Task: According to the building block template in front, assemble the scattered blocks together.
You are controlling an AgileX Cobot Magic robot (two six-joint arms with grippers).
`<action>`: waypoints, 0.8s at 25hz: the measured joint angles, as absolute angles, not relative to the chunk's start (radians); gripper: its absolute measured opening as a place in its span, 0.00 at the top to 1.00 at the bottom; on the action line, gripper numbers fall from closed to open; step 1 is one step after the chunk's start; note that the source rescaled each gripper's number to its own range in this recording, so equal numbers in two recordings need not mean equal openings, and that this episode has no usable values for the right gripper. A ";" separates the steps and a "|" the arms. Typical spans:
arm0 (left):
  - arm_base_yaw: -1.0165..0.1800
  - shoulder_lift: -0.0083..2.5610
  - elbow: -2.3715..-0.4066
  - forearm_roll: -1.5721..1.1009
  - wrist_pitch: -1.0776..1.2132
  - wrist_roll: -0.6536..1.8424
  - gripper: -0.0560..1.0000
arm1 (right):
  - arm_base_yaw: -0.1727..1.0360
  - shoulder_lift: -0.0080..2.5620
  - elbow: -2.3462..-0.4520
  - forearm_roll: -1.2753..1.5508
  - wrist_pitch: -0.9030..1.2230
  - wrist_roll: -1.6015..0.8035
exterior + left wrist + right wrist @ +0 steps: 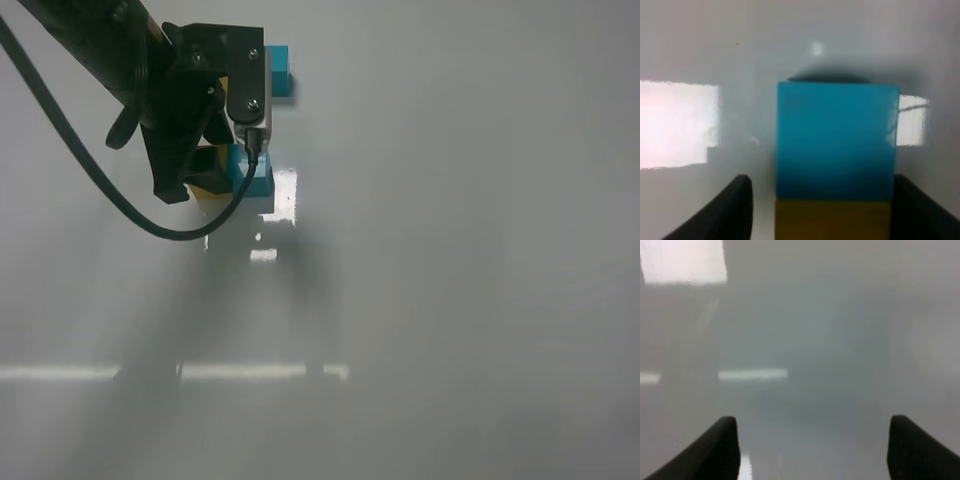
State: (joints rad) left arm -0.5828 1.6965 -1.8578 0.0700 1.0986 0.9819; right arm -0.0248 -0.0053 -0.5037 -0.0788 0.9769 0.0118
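Scattered blocks first: your teal cube (pixel 837 140) and yellow cube (pixel 832 220) sit flush together between the left jaws, and those jaws stand open with a sliver of bench showing only on the left side; the right finger is up against the blocks. From above, your left gripper (pixel 215 165) hangs right over the pair, teal (pixel 255 180) towards the middle and yellow (pixel 210 180) mostly under the arm. Lift straight up, I'd say, with no sideways drift, or a pad will clip the teal face and split the join. Just beyond the wrist, a teal corner of the building block template (pixel 280 75) peeks out; compare the colour order once you're clear. Your right gripper (pixel 810 450) is open over bare bench (pixel 450 300). No containers anywhere.
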 joint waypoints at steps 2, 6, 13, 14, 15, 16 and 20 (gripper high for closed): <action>-0.582 1.696 -1.858 0.067 1.099 0.976 0.33 | -0.025 -0.005 -0.504 -0.079 0.977 0.012; -0.598 1.690 -1.858 0.052 1.104 0.969 0.33 | -0.025 -0.005 -0.504 -0.079 0.977 0.012; -0.654 1.602 -1.858 -0.014 1.158 0.897 0.26 | -0.025 -0.005 -0.504 -0.079 0.977 0.012; -0.659 1.584 -1.858 0.000 1.158 0.883 0.25 | -0.025 -0.005 -0.504 -0.079 0.977 0.012; -0.660 1.569 -1.858 0.015 1.157 0.875 0.24 | -0.025 -0.005 -0.504 -0.079 0.977 0.012; -0.660 1.549 -1.858 0.041 1.156 0.864 0.23 | -0.025 -0.005 -0.504 -0.079 0.977 0.012; -0.660 1.462 -1.858 0.174 1.155 0.750 0.23 | -0.025 -0.005 -0.504 -0.079 0.977 0.012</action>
